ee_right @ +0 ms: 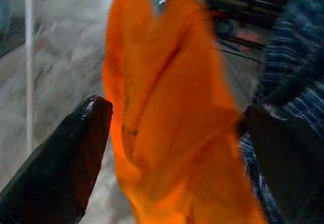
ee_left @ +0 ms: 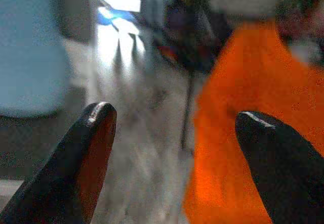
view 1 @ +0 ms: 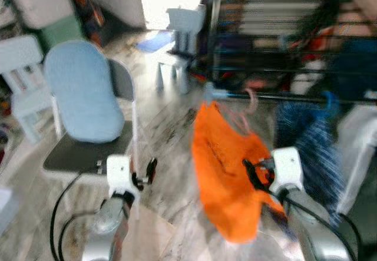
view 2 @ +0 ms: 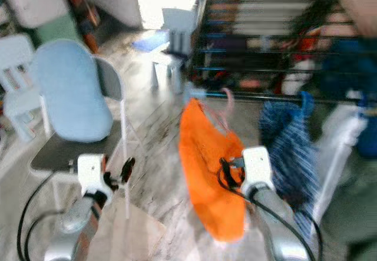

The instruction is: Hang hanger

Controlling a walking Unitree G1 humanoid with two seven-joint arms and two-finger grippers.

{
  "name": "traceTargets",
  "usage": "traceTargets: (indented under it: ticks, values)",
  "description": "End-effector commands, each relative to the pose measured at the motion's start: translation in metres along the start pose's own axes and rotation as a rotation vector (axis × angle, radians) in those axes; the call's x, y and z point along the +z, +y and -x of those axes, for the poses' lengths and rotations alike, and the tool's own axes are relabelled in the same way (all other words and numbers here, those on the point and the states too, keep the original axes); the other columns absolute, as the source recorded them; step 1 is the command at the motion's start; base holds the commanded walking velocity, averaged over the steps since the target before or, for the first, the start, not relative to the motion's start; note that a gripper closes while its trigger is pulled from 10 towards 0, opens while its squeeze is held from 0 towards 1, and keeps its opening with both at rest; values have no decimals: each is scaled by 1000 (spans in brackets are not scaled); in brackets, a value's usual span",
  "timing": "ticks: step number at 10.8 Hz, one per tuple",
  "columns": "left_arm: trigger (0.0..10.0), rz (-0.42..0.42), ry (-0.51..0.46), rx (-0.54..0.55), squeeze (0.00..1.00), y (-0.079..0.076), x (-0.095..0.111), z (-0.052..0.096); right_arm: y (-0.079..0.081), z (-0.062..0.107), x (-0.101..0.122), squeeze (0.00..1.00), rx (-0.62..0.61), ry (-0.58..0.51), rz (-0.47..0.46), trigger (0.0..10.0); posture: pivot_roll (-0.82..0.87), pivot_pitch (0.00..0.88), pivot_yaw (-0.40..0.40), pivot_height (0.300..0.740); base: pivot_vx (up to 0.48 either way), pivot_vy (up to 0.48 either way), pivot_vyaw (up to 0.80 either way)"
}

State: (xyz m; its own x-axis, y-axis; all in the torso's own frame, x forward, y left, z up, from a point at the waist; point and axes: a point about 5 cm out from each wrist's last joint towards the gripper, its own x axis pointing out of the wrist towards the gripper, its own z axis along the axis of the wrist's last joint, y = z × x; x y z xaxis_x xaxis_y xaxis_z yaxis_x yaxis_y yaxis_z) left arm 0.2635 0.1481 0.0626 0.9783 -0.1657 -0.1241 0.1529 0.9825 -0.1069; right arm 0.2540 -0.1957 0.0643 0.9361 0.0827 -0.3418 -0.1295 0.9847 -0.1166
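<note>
An orange garment [view 1: 227, 167] hangs on a pink hanger [view 1: 250, 105], whose hook sits over the front rail [view 1: 294, 98] of a dark drying rack. My right gripper [view 1: 254, 174] is at the garment's lower right side. In the right wrist view its fingers [ee_right: 76, 148] stand wide apart, so it is open, with the orange cloth [ee_right: 167, 113] just beyond them. My left gripper [view 1: 145, 175] is open with nothing between its fingers, low and to the left of the garment. The left wrist view has the orange cloth [ee_left: 253, 97] off to one side. All views are blurred.
A blue striped garment [view 1: 306, 137] hangs on the same rail to the right of the orange one. A folding chair with a light blue cushion [view 1: 82, 96] stands at the left. A small white chair [view 1: 182, 31] is further back on the marbled floor [view 1: 168, 125].
</note>
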Motion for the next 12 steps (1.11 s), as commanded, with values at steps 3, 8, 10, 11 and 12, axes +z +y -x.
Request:
traceTargets:
  ticks: [3,8,10,11,12]
  values:
    - [10000,315,-71,154,0,43,30,21,-12,4,10,565,-120,-54,-148,10000,-92,0,100,740,0,0,0]
    - [10000,163,-3,89,0,36,24,2,-29,-1,6,0,-173,-50,-79,10000,-105,0,112,740,0,0,0]
    - [10000,106,49,84,0,19,-6,21,-16,6,-1,0,-109,-82,-49,10000,-95,0,76,740,0,0,0]
    - [10000,110,81,115,0,23,-17,29,-14,6,-3,0,-87,-79,-30,10000,-93,0,74,740,0,0,0]
    - [10000,98,95,147,0,29,-19,28,-13,2,-2,0,-89,-80,-44,10000,-86,0,69,740,0,0,0]
